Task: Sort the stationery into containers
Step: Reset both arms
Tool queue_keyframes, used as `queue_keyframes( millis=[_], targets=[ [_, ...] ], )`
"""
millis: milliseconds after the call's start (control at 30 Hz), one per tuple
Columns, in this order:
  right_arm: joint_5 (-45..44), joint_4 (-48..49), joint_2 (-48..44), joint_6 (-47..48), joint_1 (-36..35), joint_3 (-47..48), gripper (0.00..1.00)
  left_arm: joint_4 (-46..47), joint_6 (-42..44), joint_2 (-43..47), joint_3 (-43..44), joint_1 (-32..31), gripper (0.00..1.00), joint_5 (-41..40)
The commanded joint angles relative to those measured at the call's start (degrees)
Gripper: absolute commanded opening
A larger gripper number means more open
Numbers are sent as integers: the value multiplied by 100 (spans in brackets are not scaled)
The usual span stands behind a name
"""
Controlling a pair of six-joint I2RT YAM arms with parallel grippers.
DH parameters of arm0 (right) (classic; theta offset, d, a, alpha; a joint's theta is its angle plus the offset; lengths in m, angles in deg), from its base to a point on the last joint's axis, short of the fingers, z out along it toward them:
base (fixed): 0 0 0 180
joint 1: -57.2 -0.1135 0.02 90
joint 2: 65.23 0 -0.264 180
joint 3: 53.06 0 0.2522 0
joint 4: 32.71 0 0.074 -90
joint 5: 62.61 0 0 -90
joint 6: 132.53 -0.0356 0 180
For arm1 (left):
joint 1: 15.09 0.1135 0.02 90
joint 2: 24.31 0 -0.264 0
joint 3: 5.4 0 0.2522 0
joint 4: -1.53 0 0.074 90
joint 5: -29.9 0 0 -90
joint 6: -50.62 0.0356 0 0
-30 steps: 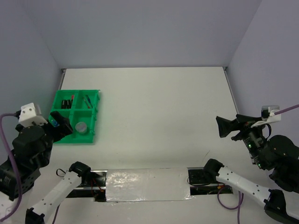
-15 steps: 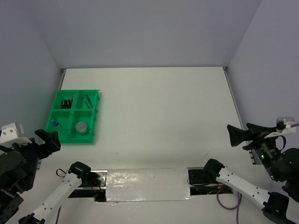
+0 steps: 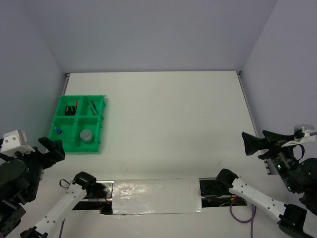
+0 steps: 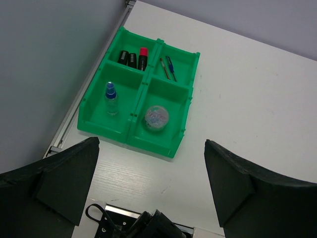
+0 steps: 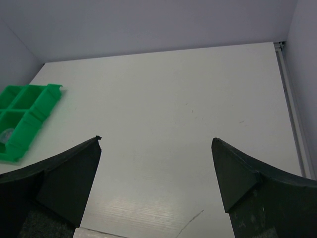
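Lying beyond left end effector [image 3: 52,147], tray [image 4: 189,96] — untouched

white tabletop [image 3: 168,114], pale lavender walls [image 3: 148,34] on three sides, soft even light

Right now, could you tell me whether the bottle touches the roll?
Apart. The left wrist view shows bottle and roll in separate tray compartments, a divider between.

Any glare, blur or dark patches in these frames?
Top external: soft, even light, white glare on the shiny strip at the near edge. Left wrist: green tray and the bottle in it sharp, left fingers nearly black. Right wrist: evenly lit, right fingers dark, tray cropped at the left edge.
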Motion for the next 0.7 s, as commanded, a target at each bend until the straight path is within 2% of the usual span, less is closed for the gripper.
queue_keyframes(
  millis=[0, 667],
  targets=[
    [-13, 281, 220, 103, 23, -68, 100, 191, 190, 53, -49, -9, 99, -107],
    [110, 668, 211, 42, 23, -438, 100, 622, 234, 186, -383, -17, 99, -133]
  ],
)
